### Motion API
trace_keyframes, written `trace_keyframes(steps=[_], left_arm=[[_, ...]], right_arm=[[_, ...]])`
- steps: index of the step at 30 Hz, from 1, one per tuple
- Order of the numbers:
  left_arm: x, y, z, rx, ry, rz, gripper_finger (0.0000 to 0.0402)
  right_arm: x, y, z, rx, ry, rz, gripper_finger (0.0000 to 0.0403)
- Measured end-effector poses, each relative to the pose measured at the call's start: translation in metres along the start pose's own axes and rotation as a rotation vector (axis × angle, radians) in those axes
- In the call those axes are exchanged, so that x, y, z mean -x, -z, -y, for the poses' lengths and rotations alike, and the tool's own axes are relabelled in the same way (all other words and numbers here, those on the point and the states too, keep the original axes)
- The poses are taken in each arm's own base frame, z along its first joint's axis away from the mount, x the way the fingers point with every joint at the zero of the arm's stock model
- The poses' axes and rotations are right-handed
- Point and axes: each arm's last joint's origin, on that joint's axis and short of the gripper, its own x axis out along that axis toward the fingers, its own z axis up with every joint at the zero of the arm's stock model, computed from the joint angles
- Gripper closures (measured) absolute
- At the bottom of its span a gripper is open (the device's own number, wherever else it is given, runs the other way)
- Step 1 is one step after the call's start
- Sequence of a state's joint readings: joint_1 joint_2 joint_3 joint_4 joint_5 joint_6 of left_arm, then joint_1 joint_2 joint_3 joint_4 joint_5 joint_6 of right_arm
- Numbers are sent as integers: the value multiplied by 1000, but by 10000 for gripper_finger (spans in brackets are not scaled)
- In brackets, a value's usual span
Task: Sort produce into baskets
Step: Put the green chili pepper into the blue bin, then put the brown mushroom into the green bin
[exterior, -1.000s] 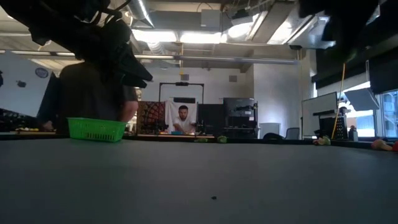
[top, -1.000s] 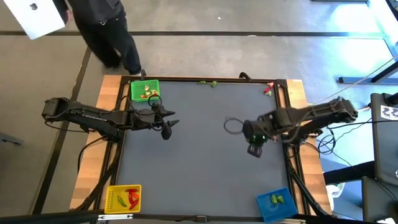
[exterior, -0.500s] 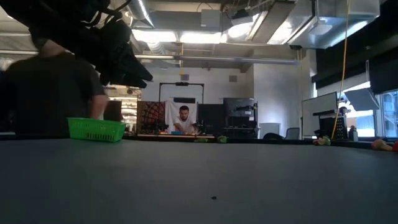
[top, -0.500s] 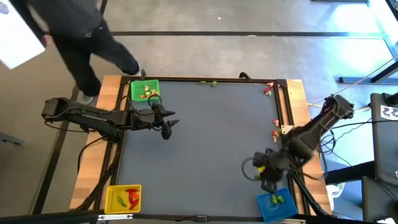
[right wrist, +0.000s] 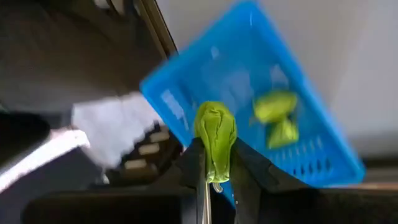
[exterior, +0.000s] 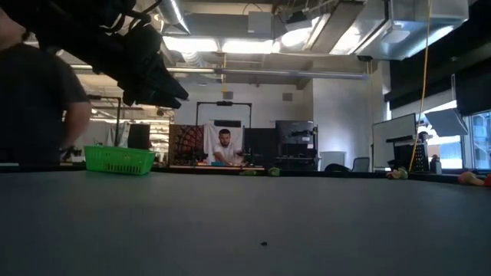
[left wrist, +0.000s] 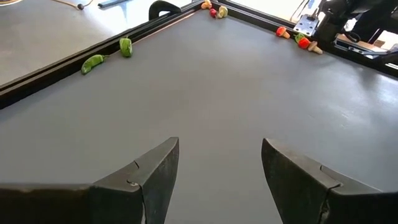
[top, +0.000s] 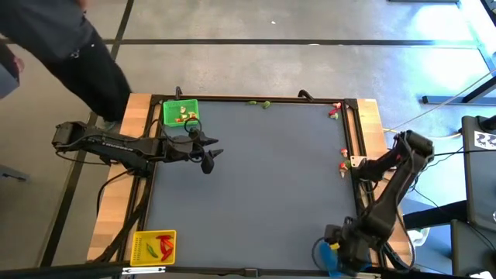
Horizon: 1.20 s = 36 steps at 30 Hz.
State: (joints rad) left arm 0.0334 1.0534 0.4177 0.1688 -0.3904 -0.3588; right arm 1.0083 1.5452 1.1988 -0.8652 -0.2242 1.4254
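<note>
Green veg (right wrist: 215,134) in right claw (right wrist: 217,163) (wrist only)

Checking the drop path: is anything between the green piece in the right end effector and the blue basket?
Nothing visible. The right end effector holds the green piece directly above the blue basket, whose open top holds only two green pieces.

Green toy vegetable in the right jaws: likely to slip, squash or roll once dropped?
The green toy vegetable stays pinched without visible squashing, so probably stiff and light. Its rounded shape may roll slightly, though the blue basket walls should contain it.
</note>
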Motion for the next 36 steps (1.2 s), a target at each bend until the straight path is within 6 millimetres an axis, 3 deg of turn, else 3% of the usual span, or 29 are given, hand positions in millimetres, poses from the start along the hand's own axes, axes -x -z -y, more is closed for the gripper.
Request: trace_keyframes(steps=[8,16,22,31,36], left_arm=[[0,0,0,-1,3,-1,176],[0,0,1,-1,23,-9,176],[0,0,1,-21,23,-9,176],[0,0,1,-16,23,-8,176],[0,0,1,-16,23,-8,176]], right_arm=[[-31,-5,-1,-58,82,-197,332],[-25,-23,4,-27,61,-278,202],[0,-38,22,23,80,-279,162],[56,-76,77,77,304,-79,185],[66,-98,116,40,418,-159,194]])
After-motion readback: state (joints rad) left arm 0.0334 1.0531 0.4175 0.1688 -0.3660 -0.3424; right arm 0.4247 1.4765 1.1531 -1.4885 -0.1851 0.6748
